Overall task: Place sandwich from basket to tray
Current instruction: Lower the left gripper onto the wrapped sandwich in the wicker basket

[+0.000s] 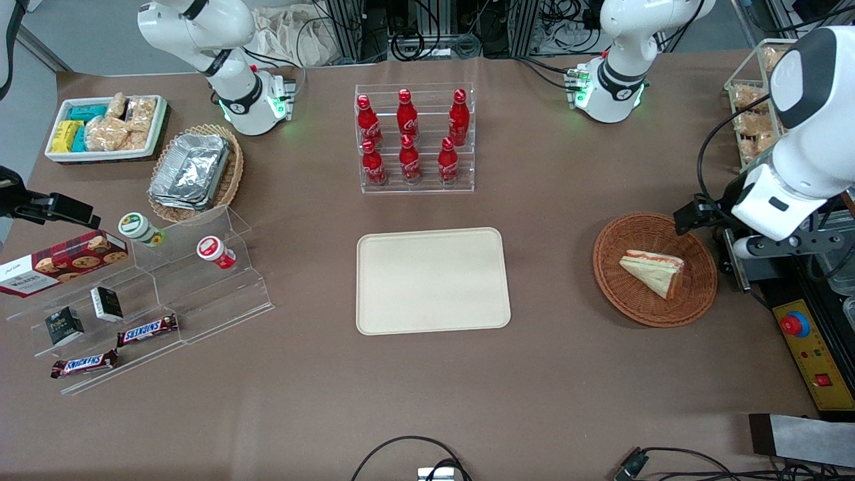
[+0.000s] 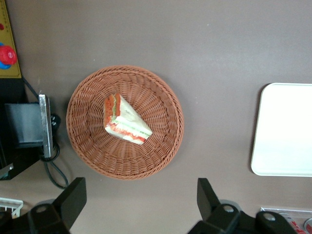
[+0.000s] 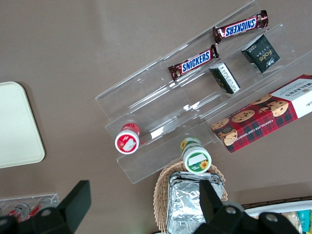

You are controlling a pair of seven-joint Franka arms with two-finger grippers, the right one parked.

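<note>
Robot lab staged as a mock snack shop. Brown-covered counter point(image 1: 427, 414) with two arm bases bolted on, loose cables and aluminium framing along the edge farthest from the front camera, emergency-stop box point(image 1: 805, 344). Retail props: acrylic rack of cola bottles point(image 1: 414, 137), stepped acrylic display point(image 1: 153, 300) with Snickers bars point(image 1: 147, 329) and cookie box point(image 1: 60, 262).

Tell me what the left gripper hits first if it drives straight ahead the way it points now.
Probably the brown table, just outside the basket. The left gripper points down with its fingers open, and the gap between them frames bare tabletop beside the rim, not the sandwich. Depth is unclear, so it might clip the rim.
</note>
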